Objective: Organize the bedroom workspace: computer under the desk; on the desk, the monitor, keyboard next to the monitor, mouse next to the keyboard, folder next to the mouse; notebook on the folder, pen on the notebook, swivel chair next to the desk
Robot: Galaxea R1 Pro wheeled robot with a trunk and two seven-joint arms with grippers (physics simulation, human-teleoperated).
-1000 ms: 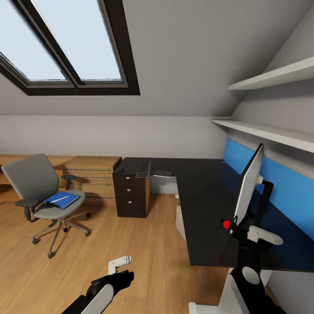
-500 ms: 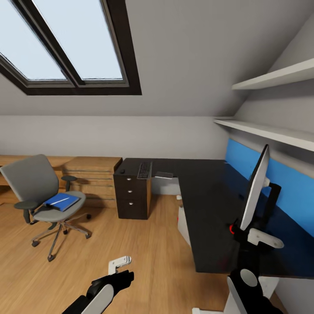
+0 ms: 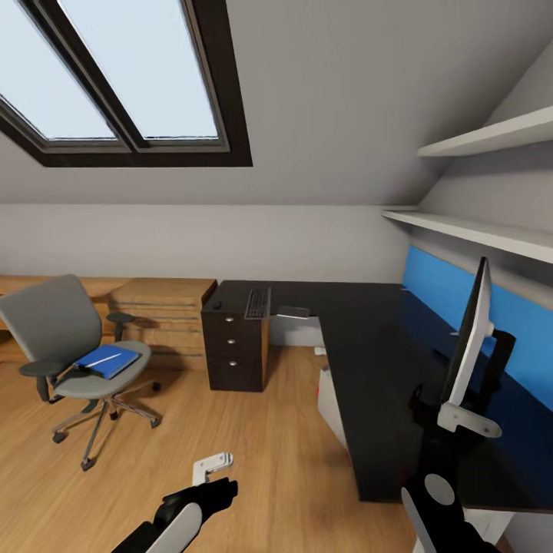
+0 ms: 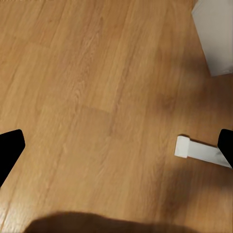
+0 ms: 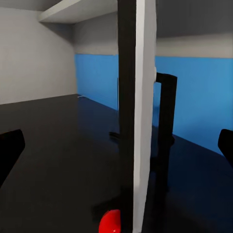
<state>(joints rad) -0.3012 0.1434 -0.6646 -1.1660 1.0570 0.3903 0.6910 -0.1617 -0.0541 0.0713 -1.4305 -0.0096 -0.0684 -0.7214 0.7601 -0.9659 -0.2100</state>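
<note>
— Standing edge-on on desk (image 3: pixel 369 346): one monitor (image 3: pixel 467 349), right gripper (image 5: pixel 116 145) spread around it.
— Noted. Left gripper (image 4: pixel 116 145) spread above floor (image 3: pixel 269 430). One keyboard (image 3: pixel 257 302); one swivel chair (image 3: pixel 69 346), well apart.

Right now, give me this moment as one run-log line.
monitor: on desk, edge-on before right gripper | keyboard: on desk | blue folder: on swivel chair | left gripper: open over floor
</note>
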